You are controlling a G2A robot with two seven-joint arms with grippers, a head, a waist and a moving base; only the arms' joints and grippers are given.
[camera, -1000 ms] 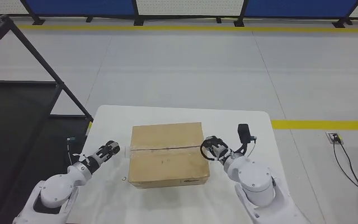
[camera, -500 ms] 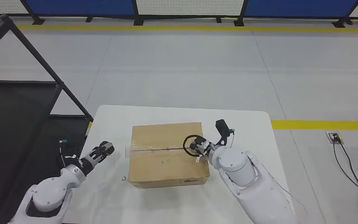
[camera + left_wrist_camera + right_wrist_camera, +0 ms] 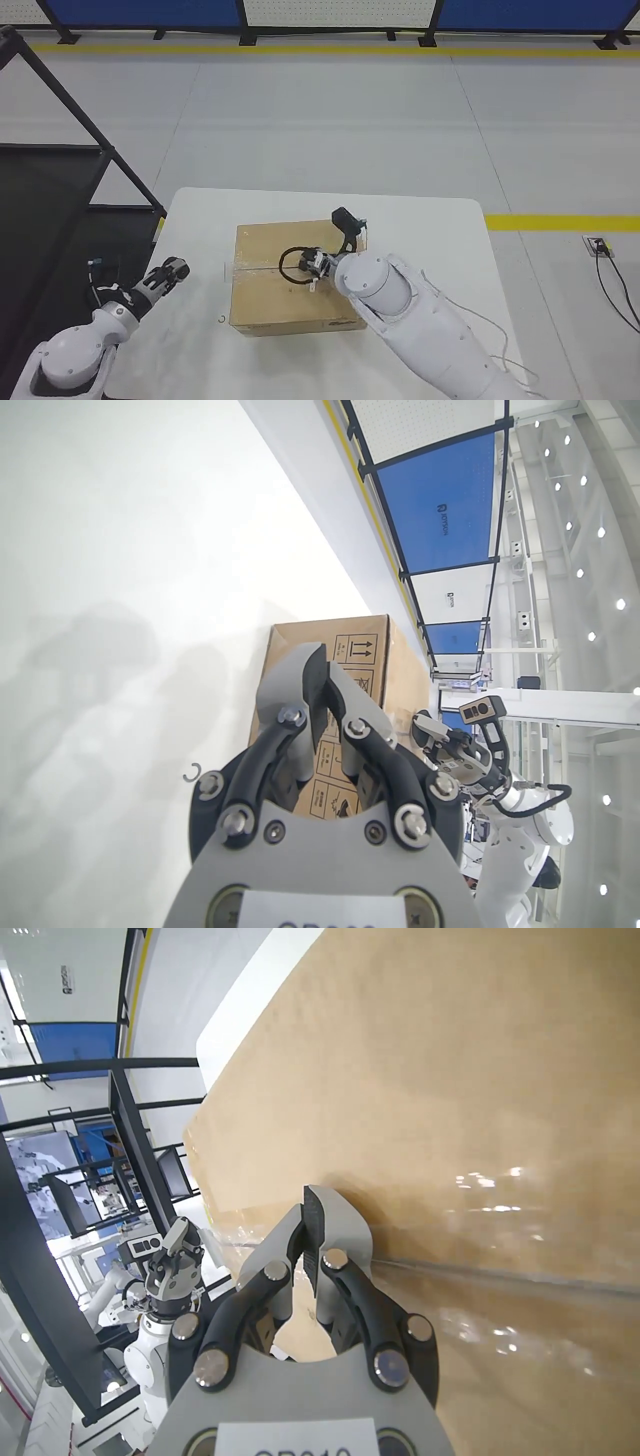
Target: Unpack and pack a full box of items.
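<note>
Two grippers, both closed on nothing: right gripper (image 3: 306, 1223) over the taped seam (image 3: 500, 1273) of the sealed box (image 3: 300, 300) at the middle of the table (image 3: 440, 240); left gripper (image 3: 324, 685) well apart. Risk: tips skidding along the glossy seam would shove the unbraced box.

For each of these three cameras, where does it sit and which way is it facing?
Top view: above the arms, looking down on the white table and closed cardboard box; both arms show, left end effector beside the box, right end effector over it.
Left wrist view: behind the left end effector, which is shut, facing along the table at the box's end.
Right wrist view: behind the right end effector, also shut, close over the box's taped seam.
Shared: both wrist views show the box and the other arm.
</note>
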